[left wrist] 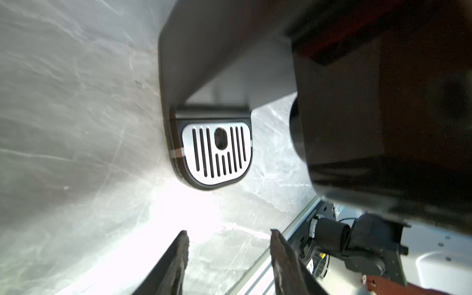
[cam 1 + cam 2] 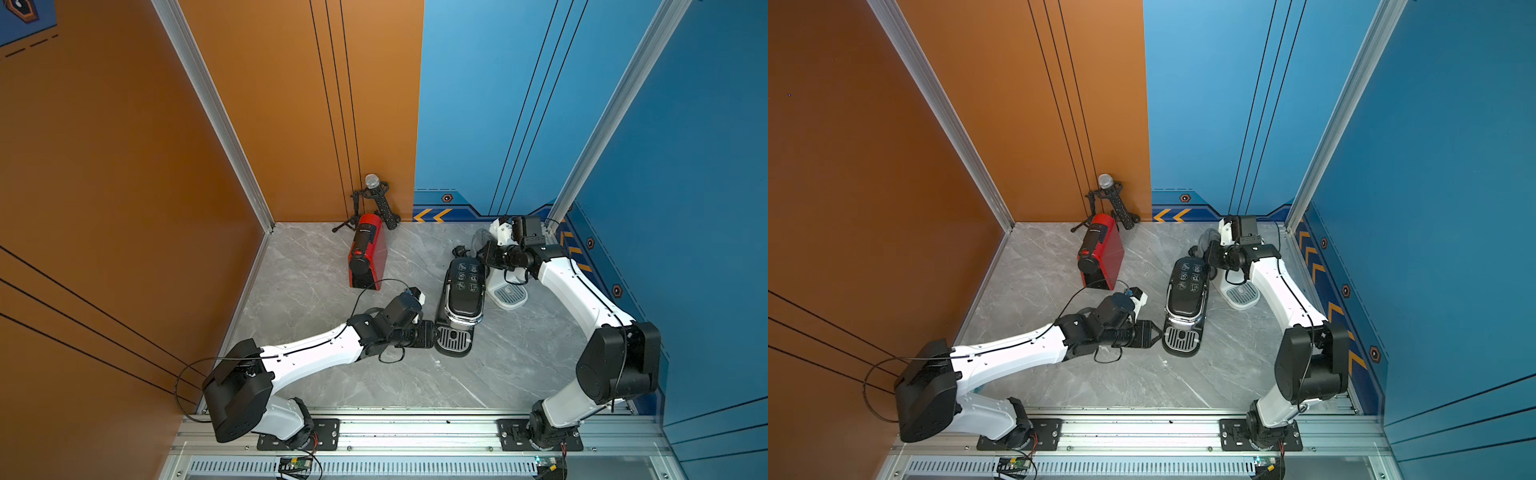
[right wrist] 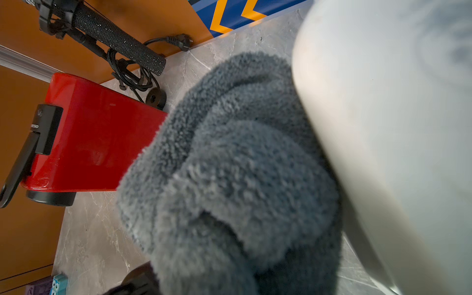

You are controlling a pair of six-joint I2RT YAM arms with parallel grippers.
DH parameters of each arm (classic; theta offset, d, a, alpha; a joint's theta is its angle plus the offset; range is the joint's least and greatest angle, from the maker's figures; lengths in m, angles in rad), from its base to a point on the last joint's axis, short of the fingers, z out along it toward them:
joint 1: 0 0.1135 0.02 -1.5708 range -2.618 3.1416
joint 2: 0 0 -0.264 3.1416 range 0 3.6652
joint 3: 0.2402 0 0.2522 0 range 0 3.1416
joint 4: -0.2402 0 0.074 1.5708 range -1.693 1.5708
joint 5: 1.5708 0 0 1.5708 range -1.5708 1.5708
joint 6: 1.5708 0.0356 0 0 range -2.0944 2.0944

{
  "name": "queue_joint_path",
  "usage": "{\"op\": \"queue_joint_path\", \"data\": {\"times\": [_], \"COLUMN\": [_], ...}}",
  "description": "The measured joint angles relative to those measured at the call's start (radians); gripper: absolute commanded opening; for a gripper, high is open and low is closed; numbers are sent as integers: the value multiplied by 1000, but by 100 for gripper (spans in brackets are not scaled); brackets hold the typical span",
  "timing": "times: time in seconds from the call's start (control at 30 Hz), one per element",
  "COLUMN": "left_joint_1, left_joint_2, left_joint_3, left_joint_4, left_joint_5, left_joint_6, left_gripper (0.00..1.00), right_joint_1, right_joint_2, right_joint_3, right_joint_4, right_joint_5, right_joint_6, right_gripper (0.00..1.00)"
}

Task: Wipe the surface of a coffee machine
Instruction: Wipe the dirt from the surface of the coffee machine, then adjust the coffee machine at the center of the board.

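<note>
My right gripper (image 2: pixel 484 251) clenched on cloth (image 3: pixel 229 178) by white machine (image 3: pixel 396 115), left gripper (image 1: pixel 229 233) agape beside tray (image 1: pixel 217 153) of black machine (image 2: pixel 463 291).

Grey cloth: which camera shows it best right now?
The right wrist view: the grey cloth fills the frame, its pile sharp, beside the white machine. Both top views catch only a small patch past the right arm. The left wrist view shows none of it.

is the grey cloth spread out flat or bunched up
Bunched up: in the right wrist view the grey cloth is a thick wad of overlapping folds, beside the white coffee machine.
</note>
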Motion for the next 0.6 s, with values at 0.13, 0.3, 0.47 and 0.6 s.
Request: {"op": "queue_joint_path", "data": {"times": [0.13,0.3,0.47,0.6], "left_joint_1": [-101,-243,-390,-422], "left_joint_2": [61,214,330,452], "left_joint_3": [-2,58,145,291], "left_joint_4": [-10,-13,-20,-28], "left_joint_5": [-37,-199,-448,-574], "left_joint_6": [16,70,154,226], "left_gripper": [53,58,65,74], "right_joint_1": [10,11,11,11], "right_joint_2": [7,8,8,8], "right_joint_3": [12,13,13,13], "right_joint_4": [8,15,15,15], "right_joint_5": [0,-1,-1,-3], "right_joint_6": [0,0,0,0], "right_gripper": [13,13,13,13]}}
